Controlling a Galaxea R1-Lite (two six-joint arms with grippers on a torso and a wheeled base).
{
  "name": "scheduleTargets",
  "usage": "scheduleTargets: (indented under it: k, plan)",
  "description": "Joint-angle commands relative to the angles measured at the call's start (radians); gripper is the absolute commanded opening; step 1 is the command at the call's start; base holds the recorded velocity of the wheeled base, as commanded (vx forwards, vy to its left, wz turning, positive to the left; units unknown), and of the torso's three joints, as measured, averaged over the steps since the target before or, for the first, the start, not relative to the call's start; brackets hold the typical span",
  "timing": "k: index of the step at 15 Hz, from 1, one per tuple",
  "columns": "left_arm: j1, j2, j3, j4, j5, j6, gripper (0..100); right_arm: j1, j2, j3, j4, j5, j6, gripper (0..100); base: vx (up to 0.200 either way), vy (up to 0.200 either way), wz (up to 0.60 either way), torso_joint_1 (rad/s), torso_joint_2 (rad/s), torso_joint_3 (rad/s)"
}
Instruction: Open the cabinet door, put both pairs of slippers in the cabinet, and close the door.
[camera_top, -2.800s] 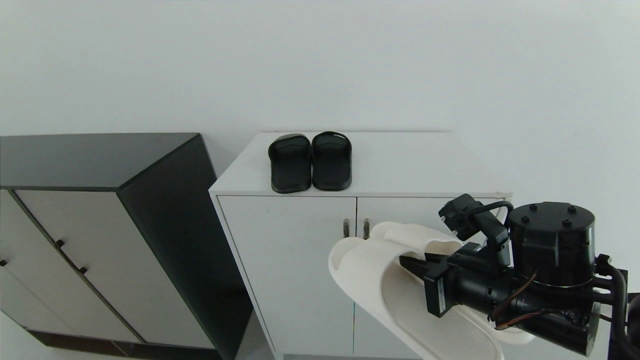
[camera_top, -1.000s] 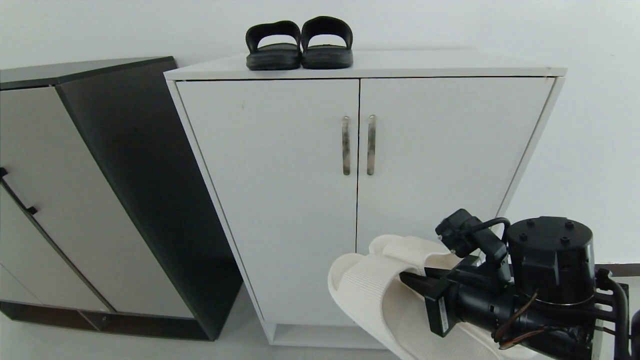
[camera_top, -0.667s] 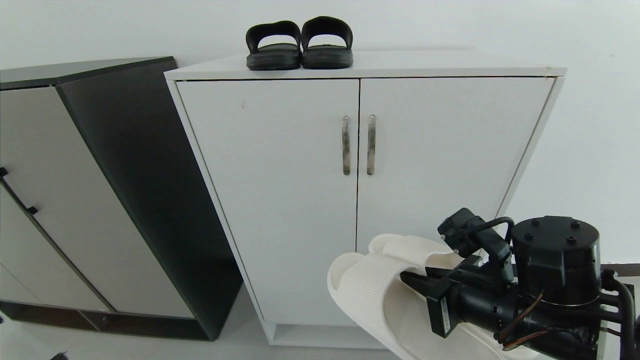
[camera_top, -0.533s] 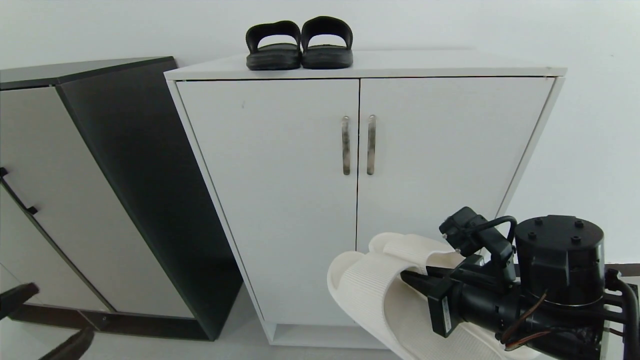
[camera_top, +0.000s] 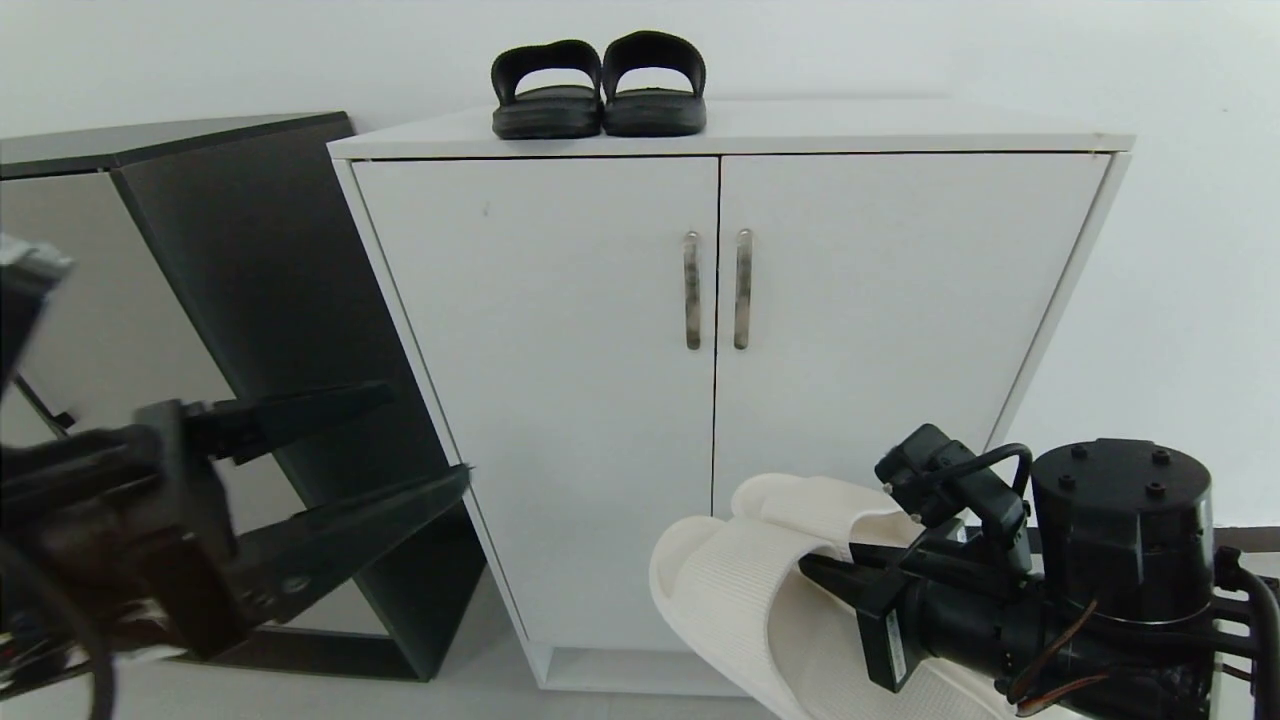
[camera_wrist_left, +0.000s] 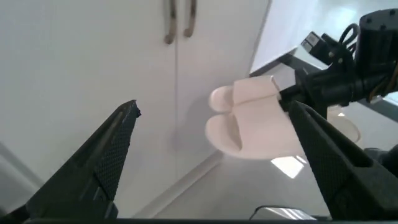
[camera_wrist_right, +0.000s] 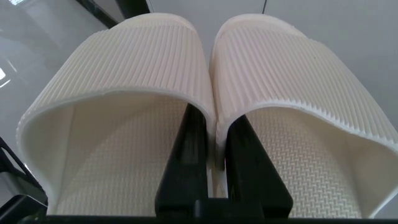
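– Low before the shut cabinet (camera_top: 560, 420): right gripper (camera_top: 815, 568) pinches white slippers (camera_top: 720, 585) by their touching straps (camera_wrist_right: 211, 81). Light, soft foam, I'd judge; unlikely to slip.
– Right wrist view confirms both straps clamped. Head view adds left gripper (camera_top: 425, 435) spread wide, black slippers (camera_top: 598, 95) on top.

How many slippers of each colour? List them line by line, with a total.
Black slippers: 2, on top of the white cabinet
White slippers: 2, clamped together in the right gripper
Total: 4 slippers
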Motion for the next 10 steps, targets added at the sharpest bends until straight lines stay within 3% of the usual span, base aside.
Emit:
scheduleTargets:
  k: [1,3,4,8,10]
  plan:
    - [-0.131,0.213,-0.092,-0.079,0.047,-0.003,100,-0.001,0.003,0.002,0.000,0.002,0.000,0,0.000,0.000,0.00,0.000,0.00,0.000]
    - [-0.191,0.259,-0.161,-0.080,0.055,-0.024,100,0.001,0.004,0.007,0.000,0.004,0.001,0,0.000,0.000,0.00,0.000,0.00,0.000]
    - [-0.223,0.282,-0.215,-0.079,0.052,-0.066,100,0.001,0.007,0.007,0.000,0.004,0.001,0,0.000,0.000,0.00,0.000,0.00,0.000]
    - [-0.246,0.408,-0.387,-0.040,-0.005,-0.120,100,-0.001,-0.002,0.025,0.000,0.064,0.000,0,0.000,0.000,0.00,0.000,0.00,0.000]
    - [-0.246,0.468,-0.477,-0.031,-0.048,-0.179,100,-0.001,0.003,0.025,0.000,0.065,0.000,0,0.000,0.000,0.00,0.000,0.00,0.000]
